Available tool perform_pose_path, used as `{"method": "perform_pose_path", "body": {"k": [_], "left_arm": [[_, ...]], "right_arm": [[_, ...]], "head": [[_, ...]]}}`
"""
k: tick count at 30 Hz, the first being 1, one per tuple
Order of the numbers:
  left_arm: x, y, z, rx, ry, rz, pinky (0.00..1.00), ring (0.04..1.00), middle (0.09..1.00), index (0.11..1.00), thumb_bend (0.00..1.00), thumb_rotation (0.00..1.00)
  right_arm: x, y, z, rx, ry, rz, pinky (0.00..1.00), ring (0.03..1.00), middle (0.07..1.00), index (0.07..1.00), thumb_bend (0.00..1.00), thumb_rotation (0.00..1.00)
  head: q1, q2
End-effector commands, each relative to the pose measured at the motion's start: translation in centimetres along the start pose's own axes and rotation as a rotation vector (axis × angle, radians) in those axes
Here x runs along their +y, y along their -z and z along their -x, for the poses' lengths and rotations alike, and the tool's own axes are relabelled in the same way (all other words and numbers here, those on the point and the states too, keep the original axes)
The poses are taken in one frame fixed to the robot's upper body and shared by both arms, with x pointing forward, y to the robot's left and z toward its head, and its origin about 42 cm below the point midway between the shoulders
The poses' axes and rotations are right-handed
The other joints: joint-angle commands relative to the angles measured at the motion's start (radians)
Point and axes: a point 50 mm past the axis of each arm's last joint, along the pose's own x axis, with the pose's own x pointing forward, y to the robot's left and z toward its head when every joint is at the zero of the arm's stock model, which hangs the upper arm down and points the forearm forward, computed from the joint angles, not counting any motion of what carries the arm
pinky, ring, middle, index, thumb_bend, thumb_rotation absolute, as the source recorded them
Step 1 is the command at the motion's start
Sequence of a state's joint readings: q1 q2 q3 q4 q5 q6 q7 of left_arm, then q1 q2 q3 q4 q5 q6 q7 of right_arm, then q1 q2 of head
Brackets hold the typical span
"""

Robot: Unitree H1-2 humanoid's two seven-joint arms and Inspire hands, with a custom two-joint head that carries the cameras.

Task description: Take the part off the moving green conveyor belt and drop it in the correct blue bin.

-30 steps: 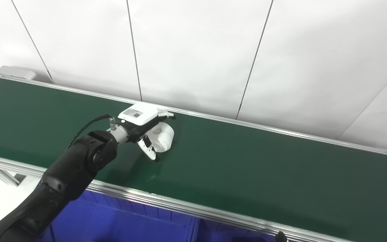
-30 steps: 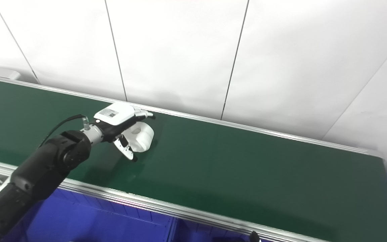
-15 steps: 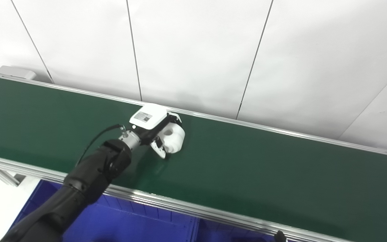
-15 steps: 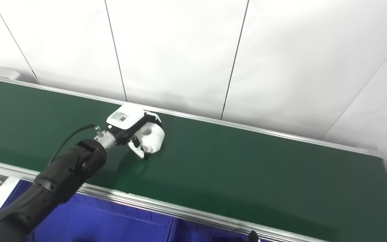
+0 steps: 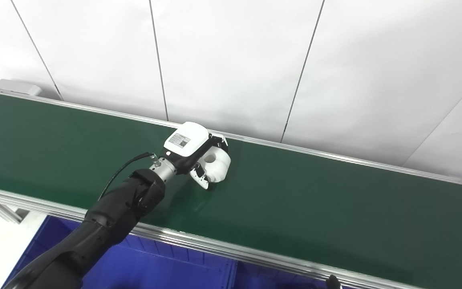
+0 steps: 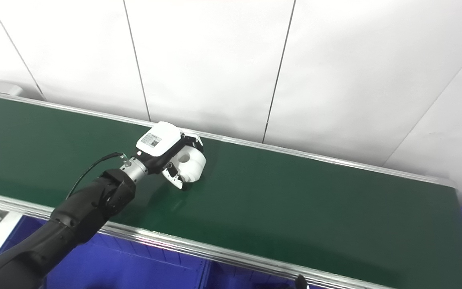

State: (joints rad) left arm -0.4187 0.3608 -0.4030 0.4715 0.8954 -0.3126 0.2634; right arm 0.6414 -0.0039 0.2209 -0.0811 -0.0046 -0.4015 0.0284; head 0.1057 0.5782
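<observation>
A white rounded part [image 5: 216, 165] with a hole in its top lies on the green conveyor belt [image 5: 315, 208], near the belt's far rail. My left hand [image 5: 193, 150] reaches over the belt from the lower left and is wrapped around the part, fingers on its far side and thumb on its near side; the part also shows in the right eye view [image 6: 192, 165]. The part rests on the belt. My right hand is out of sight except for a small dark tip [image 5: 332, 281] at the bottom edge.
Blue bins [image 5: 155, 269] stand below the belt's near aluminium rail [image 5: 223, 249]. A white panelled wall rises right behind the far rail. A grey end housing [image 5: 14, 86] sits at the belt's far left.
The part has travelled to the right along the belt and my left hand has followed it. The fingers, spread a second ago, have closed around the part.
</observation>
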Motion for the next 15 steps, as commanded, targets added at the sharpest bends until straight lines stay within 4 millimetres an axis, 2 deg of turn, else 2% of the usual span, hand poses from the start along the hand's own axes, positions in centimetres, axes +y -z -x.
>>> {"method": "perform_pose_path", "body": {"k": [1, 3, 4, 5, 6, 10, 11, 14, 15], "left_arm": [[3.8, 0.1, -1.2, -0.050, -0.088, -0.022, 0.38, 0.403, 0.512, 0.512, 0.50, 0.00], [5.3, -0.4, -0.7, -0.076, -0.105, -0.034, 0.38, 0.397, 0.506, 0.519, 0.50, 0.00], [6.2, -0.8, -0.4, -0.088, -0.112, -0.040, 0.37, 0.392, 0.498, 0.527, 0.50, 0.00], [7.2, -1.1, 0.0, -0.107, -0.126, -0.046, 0.37, 0.391, 0.497, 0.529, 0.50, 0.00], [8.2, -1.5, 0.4, -0.123, -0.139, -0.049, 0.36, 0.388, 0.495, 0.531, 0.50, 0.00], [12.1, -3.0, 2.7, -0.166, -0.146, -0.059, 0.34, 0.386, 0.473, 0.537, 0.50, 0.00], [12.9, -3.3, 3.5, -0.177, -0.147, -0.064, 0.32, 0.382, 0.460, 0.538, 0.50, 0.00], [14.6, -4.1, 5.8, -0.199, -0.138, -0.056, 0.29, 0.375, 0.448, 0.539, 0.50, 0.00], [14.9, -4.3, 6.3, -0.201, -0.132, -0.053, 0.29, 0.371, 0.448, 0.540, 0.50, 0.00]], "right_arm": [[0.3, -1.2, 0.0, -0.047, -0.003, -0.013, 0.94, 0.981, 1.000, 1.000, 0.70, 1.00], [0.2, -1.6, 0.1, -0.037, -0.007, -0.012, 0.94, 0.980, 1.000, 1.000, 0.71, 1.00], [0.2, -1.9, 0.1, -0.035, -0.010, -0.017, 0.95, 0.981, 1.000, 1.000, 0.72, 1.00], [0.2, -2.2, 0.1, -0.033, -0.014, -0.022, 0.96, 0.985, 1.000, 1.000, 0.71, 1.00], [0.1, -2.5, 0.2, -0.033, -0.015, -0.027, 0.97, 0.990, 1.000, 1.000, 0.70, 1.00], [0.0, -3.7, 0.2, -0.027, -0.015, -0.030, 0.97, 0.985, 1.000, 1.000, 0.71, 1.00], [0.0, -4.0, 0.2, -0.025, -0.014, -0.031, 0.97, 0.986, 1.000, 1.000, 0.71, 1.00], [0.0, -4.8, 0.1, -0.024, -0.014, -0.041, 1.00, 0.992, 1.000, 1.000, 0.72, 1.00], [0.0, -5.0, 0.1, -0.025, -0.014, -0.043, 1.00, 0.992, 1.000, 1.000, 0.72, 1.00]], "head": [[0.015, 0.017], [0.026, 0.037], [0.040, 0.066], [0.043, 0.073], [0.059, 0.103], [0.081, 0.171], [0.083, 0.178], [0.093, 0.229], [0.093, 0.229]]}}
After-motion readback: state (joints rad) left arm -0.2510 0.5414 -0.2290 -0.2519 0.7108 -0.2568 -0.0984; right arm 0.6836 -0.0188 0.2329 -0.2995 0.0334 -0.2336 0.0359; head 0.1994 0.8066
